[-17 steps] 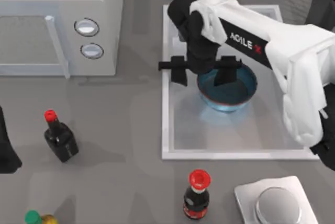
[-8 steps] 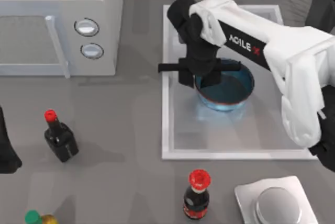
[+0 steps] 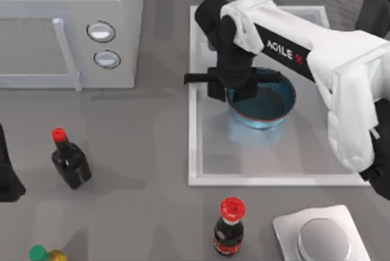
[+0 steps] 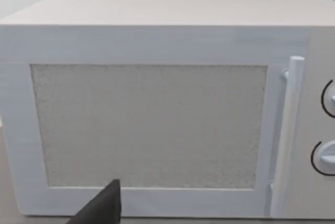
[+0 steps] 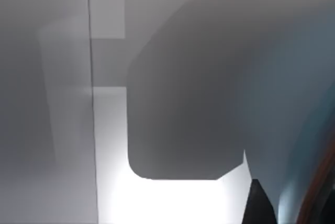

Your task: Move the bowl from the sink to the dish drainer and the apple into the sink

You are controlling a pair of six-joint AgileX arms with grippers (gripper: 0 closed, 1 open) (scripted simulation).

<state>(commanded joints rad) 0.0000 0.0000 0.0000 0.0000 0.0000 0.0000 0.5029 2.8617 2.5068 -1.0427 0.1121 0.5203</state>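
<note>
— Bowl [image 3: 265,103]?
— In the sink [image 3: 256,163], upper half, nearer its left wall.
— Right tool [image 3: 233,93]?
— At the bowl's left rim, seemingly pinching it; contact hard to confirm.
— Left tool [image 3: 7,178]?
— Parked at the bench's [image 3: 140,169] left edge, facing the microwave [image 4: 157,103]; spread or closed, cannot tell.

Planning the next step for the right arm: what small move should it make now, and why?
Probably lift straight up. The right gripper looks closed across the bowl's left rim, and the bowl sits inside the sink, whose raised rim it must clear.
</note>
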